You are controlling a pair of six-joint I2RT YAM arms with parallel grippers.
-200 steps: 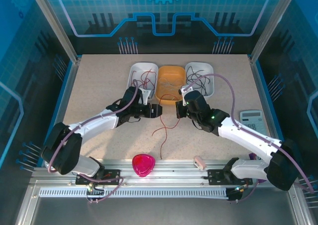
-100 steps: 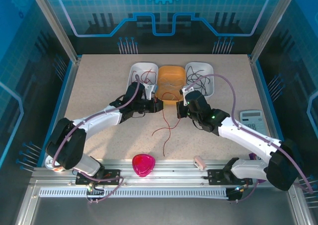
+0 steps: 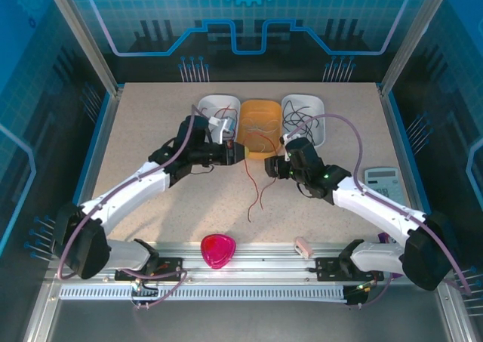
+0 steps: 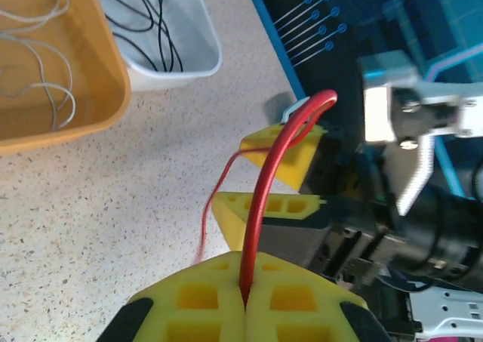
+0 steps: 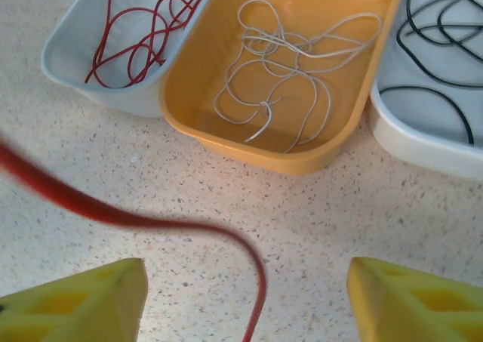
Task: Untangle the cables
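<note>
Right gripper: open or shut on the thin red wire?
Open: the right gripper's yellow fingers stand wide apart, with the thin red wire passing loose between them.

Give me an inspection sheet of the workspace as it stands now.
Surface: speckled beige table.
Job's things: red cables in left white tray, pale cables in orange tray, black cables in right white tray; loose red cable over the table.
Clutter: pink heart-shaped dish, calculator, small pale block.
Grippers: left gripper shut on the loose red cable; right gripper open, that cable passing between its fingers.
Cables: purple-grey arm cable arcs above the right arm.
Surroundings: blue-lit enclosure panels.
</note>
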